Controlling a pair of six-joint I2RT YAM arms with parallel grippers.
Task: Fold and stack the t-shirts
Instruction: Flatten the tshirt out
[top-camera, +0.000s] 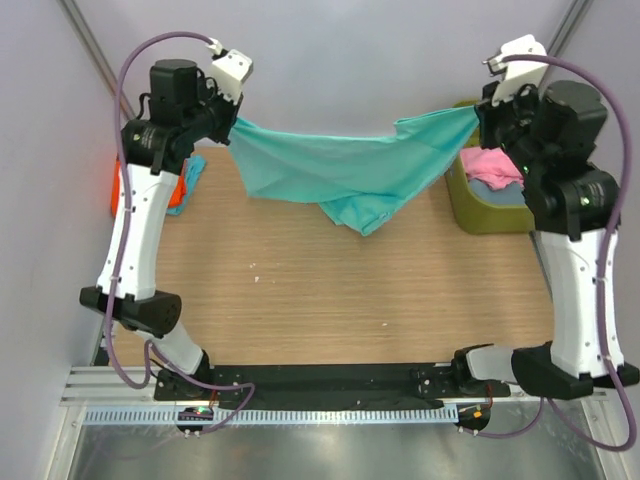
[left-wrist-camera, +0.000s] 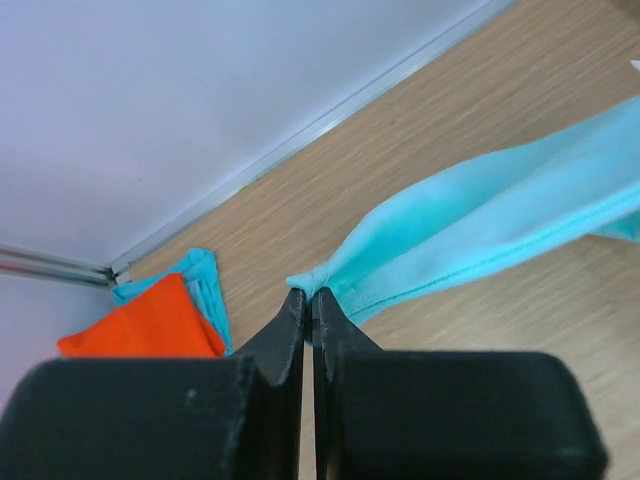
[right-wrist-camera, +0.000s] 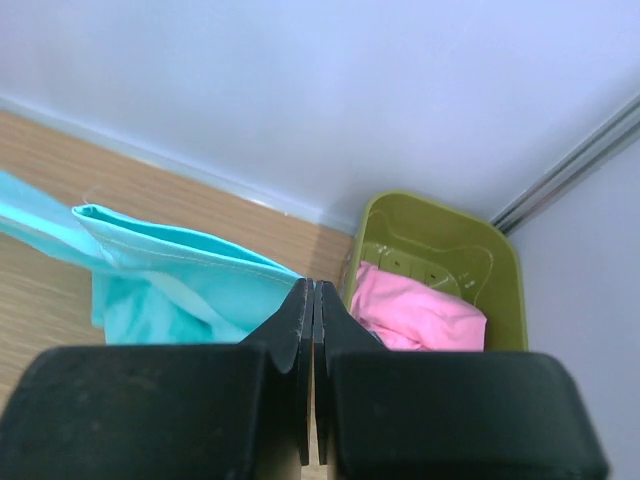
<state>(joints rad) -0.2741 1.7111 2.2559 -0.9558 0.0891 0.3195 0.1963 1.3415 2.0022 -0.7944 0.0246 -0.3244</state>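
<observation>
A teal t-shirt (top-camera: 345, 172) hangs stretched in the air between my two grippers over the far half of the table, its middle sagging toward the wood. My left gripper (top-camera: 232, 126) is shut on the shirt's left end; the left wrist view shows the teal cloth (left-wrist-camera: 480, 225) pinched at the fingertips of that gripper (left-wrist-camera: 309, 295). My right gripper (top-camera: 481, 112) is shut on the right end, where teal cloth (right-wrist-camera: 180, 275) bunches beside this gripper (right-wrist-camera: 311, 287). An orange t-shirt (left-wrist-camera: 150, 320) lies folded on a pale blue one (left-wrist-camera: 205, 280) at the far left. A pink t-shirt (right-wrist-camera: 415, 305) lies in the bin.
An olive-green plastic bin (top-camera: 487, 207) stands at the far right edge of the table (top-camera: 330, 300), partly under my right arm. The folded stack (top-camera: 188, 180) sits at the far left, behind my left arm. Purple walls close the back and sides.
</observation>
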